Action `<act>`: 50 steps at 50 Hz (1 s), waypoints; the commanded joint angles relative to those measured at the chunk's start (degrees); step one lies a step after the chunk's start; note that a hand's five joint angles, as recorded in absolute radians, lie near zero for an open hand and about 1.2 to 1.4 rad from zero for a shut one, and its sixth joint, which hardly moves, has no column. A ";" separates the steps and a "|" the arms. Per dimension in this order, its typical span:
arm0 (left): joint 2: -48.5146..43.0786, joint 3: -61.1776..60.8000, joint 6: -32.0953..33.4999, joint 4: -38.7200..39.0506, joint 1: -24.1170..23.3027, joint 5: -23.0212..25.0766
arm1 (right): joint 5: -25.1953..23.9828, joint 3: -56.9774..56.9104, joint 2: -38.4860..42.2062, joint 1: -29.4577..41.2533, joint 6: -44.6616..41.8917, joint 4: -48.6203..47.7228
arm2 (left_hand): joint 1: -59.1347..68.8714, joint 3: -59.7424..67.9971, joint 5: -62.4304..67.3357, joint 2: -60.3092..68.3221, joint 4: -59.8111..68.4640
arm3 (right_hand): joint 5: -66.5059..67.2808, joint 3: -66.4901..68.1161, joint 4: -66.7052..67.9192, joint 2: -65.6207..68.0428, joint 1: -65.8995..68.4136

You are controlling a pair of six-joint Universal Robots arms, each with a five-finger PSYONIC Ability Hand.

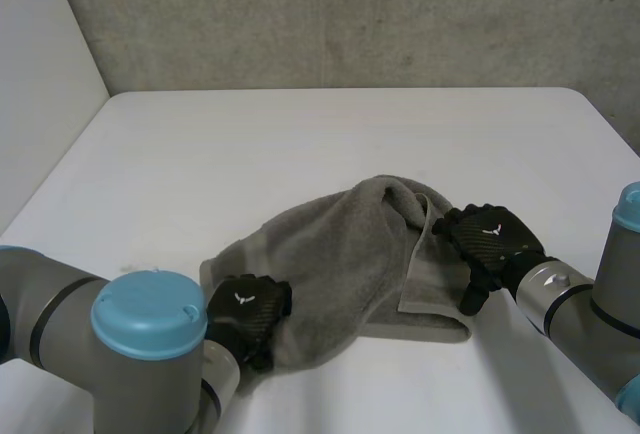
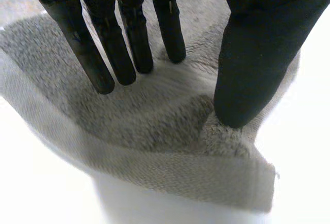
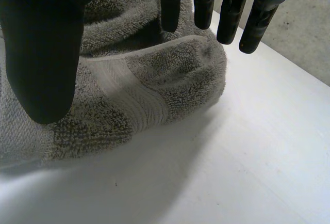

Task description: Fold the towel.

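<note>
The grey towel point(image 1: 340, 254) lies bunched in a loose heap on the near middle of the white table point(image 1: 300, 144). Its right side is folded back over itself, so a hem point(image 1: 418, 264) shows on top.

The left hand point(image 1: 248, 316) sits on the towel's near left corner. In the left wrist view its fingers point(image 2: 111, 59) are straight and slightly spread, with their tips down on the pile. The thumb point(image 2: 247, 74) stands apart from them, its tip also pressed into the cloth. Nothing curls round the towel. The hemmed edge runs just past the fingertips to a corner beyond the thumb.

The right hand point(image 1: 492, 239) is at the towel's right edge, over the folded-back flap. In the right wrist view its fingers point(image 3: 170, 7) are straight and the thumb point(image 3: 46, 53) is well apart from them, so the hand is spread wide and grips nothing. The folded hump of towel lies under the palm, and the outer fingertips reach out over bare table. Whether this hand touches the cloth cannot be told.
</note>
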 commanded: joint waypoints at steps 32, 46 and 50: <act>6.51 -3.31 1.11 -6.42 0.08 -0.53 | -0.18 0.00 -0.23 -0.18 0.00 0.00 | -9.08 -8.81 -8.63 -8.82 -8.81 | -4.36 -2.32 -3.42 -4.13 -3.93; 6.07 -7.00 1.11 -5.72 0.43 -0.44 | -0.18 0.00 -0.14 -0.09 0.00 0.00 | -8.74 -8.47 -8.29 -8.48 -8.47 | -4.36 -2.32 -3.42 -4.13 -3.93; 5.54 -7.00 1.11 -3.97 0.43 -0.44 | -0.18 0.17 -0.14 -0.09 -0.08 0.00 | -7.91 -7.64 -7.46 -7.64 -7.64 | -4.36 -2.32 -3.42 -4.13 -3.93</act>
